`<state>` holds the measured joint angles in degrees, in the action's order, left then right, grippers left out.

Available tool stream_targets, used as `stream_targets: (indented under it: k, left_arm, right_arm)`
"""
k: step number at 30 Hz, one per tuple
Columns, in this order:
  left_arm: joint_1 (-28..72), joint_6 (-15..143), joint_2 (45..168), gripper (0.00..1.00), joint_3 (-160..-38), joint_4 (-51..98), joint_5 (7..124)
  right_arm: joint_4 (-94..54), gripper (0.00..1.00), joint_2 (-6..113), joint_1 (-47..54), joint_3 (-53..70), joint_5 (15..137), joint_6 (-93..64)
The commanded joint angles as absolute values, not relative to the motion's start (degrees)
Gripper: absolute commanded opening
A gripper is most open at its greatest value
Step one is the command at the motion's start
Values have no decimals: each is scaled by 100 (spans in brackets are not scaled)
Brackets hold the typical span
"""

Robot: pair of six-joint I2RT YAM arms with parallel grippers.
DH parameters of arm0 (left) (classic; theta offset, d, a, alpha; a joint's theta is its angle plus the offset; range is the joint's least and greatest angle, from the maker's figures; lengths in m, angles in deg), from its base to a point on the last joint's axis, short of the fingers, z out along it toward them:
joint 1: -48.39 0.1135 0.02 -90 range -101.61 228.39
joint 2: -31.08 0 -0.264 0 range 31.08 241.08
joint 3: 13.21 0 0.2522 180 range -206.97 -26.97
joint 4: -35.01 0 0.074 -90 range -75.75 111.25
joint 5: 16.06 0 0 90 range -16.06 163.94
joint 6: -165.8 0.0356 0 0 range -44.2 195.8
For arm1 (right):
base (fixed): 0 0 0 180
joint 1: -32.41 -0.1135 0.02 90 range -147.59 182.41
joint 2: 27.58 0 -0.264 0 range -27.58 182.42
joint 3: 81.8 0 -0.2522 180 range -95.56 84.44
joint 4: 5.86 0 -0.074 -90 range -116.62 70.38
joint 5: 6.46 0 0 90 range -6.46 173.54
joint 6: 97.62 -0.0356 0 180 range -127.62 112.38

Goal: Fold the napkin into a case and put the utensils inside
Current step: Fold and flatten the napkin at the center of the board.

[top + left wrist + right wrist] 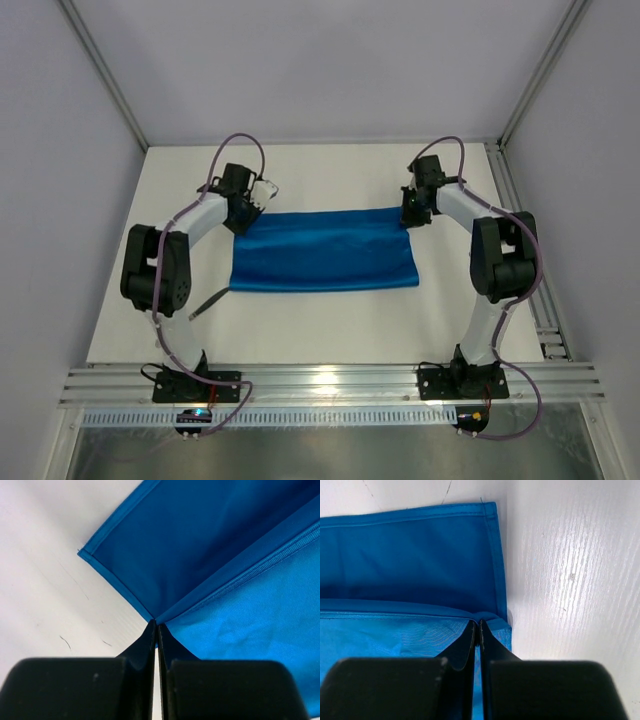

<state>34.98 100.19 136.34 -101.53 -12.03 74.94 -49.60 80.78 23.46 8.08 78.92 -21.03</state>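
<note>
Left gripper (243, 213) clenched on the far-left corner of the bright blue thin cloth napkin (325, 250). In the left wrist view its black fingertips (150, 635) meet with no gap, right where a hemmed upper layer ends over a darker lower layer. Right gripper (411, 215) likewise clamped, on the far-right corner. The right wrist view shows its pads (469, 635) pinching the edge of a folded flap just inside the napkin's right hem. The napkin lies flat as a wide rectangle mid-table, between the two arms, long side running left to right, at least two layers at the far edge. The cloth is smooth with a slight sheen, stitched hems, few wrinkles, soft and floppy. The flat white table (330, 330) shows faint grain and a few scratches in the wrist views. A slim dark grey knife-like utensil (208, 303) lies on the table near-left, its tip touching the napkin's near-left corner, beside the left arm; a second utensil I cannot pick out. Judged step: folding the napkin into the case, early, a two-handed fold in hand, nothing inserted yet. The next move likely calls for both arms to let go of the pinched edge without dragging it.
</note>
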Motion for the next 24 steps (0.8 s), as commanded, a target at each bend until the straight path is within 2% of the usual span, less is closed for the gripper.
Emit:
stream_targets:
  k: [1,8,11,12,18,21,24]
  left_arm:
    - [3556,10015,13848,0,-10475,-1004,7764]
    - [3556,10006,13981,0,-10493,-926,7737]
    - [3556,10032,14016,0,-10466,-890,7510]
    - [3547,10085,14024,0,-10466,-847,7465]
    - [3556,10068,14209,0,-10572,-635,7491]
    - [3556,10059,14218,5,-10589,-609,7500]
    - [3556,10024,14209,5,-10598,-574,7535]
  right_arm:
    - [-5012,4,8184,2458,376,8091,-2027]
    - [-4986,4,8518,2450,77,8029,-2124]
    - [-4855,20,8685,2467,15,8099,-2150]
    - [-4836,28,8738,2493,-28,8099,-2150]
    - [-4520,29,8923,2634,-345,7573,-2036]
    - [-4450,29,8879,2687,-363,7449,-1896]
    - [-4344,29,8843,2696,-354,7292,-1808]
